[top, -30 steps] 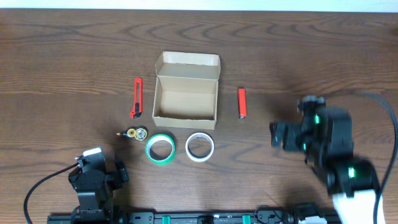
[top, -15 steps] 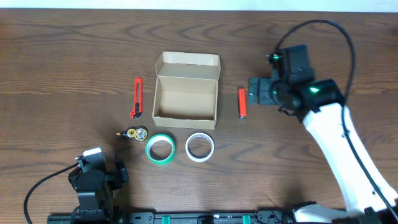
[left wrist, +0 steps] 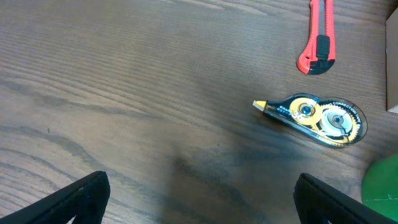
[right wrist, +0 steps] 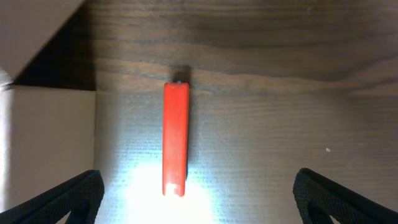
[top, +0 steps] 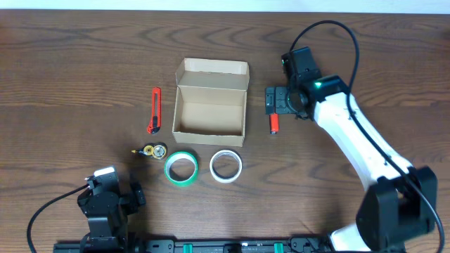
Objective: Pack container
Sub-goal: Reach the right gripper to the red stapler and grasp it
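The tan cardboard container (top: pixel 209 112) stands open and empty at mid-table, its flap lid raised at the back; its wall also shows in the right wrist view (right wrist: pixel 46 146). A small red stick (top: pixel 274 124) lies to its right, partly under my right gripper (top: pixel 275 100). In the right wrist view the red stick (right wrist: pixel 175 138) lies between the open fingers (right wrist: pixel 198 202), below them on the table. My left gripper (left wrist: pixel 200 202) is open and empty near the front left edge.
A red box cutter (top: pixel 154 110) lies left of the container. A correction-tape dispenser (top: pixel 152 150), a green tape roll (top: pixel 181 169) and a white tape roll (top: pixel 226 166) lie in front of it. The cutter (left wrist: pixel 321 34) and dispenser (left wrist: pixel 317 117) show in the left wrist view.
My right arm has swung from the right front of the table up and left, until its gripper hangs over the red stick. The left arm has not moved.
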Available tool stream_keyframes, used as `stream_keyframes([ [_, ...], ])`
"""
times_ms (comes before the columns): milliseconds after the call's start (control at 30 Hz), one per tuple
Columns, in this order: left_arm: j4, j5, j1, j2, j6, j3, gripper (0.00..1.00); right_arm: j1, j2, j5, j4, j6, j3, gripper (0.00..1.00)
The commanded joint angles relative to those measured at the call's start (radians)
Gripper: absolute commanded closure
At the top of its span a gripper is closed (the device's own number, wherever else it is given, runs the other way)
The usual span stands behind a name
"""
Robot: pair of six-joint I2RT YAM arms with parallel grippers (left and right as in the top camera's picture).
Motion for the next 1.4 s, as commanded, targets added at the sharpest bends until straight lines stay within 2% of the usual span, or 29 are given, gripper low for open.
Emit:
stream_keyframes([
  [0,-0.035,-0.008,0.003,-0.006,0.014,-0.03,0.05,0.006,0.064,0.011,0.019,0.038,0.014,0.01],
  [633,-0.035,-0.008,0.003,-0.006,0.014,-0.03,0.05,0.006,0.283,-0.103,0.031,0.059,0.014,0.01],
  [700,-0.035,-0.008,0.003,-0.006,0.014,-0.03,0.05,0.006,0.294,-0.112,0.032,0.059,0.014,0.03],
  [867,-0.035,-0.008,0.003,-0.006,0.014,-0.03,0.05,0.006,0.306,-0.157,0.048,0.059,0.014,0.16],
  [1000,-0.035,-0.008,0.003,-0.006,0.014,-0.03,0.04,0.006,0.306,-0.177,0.054,0.059,0.014,0.41],
  [1133,-0.035,-0.008,0.003,-0.006,0.014,-0.03,0.05,0.006,0.306,-0.184,0.054,0.059,0.014,0.59],
  [1233,-0.035,-0.008,0.003,-0.006,0.014,-0.03,0.05,0.006,0.306,-0.184,0.053,0.059,0.014,0.78],
  [1367,-0.035,-0.008,0.003,-0.006,0.014,-0.03,0.05,0.006,0.306,-0.184,0.053,0.059,0.014,0.91],
])
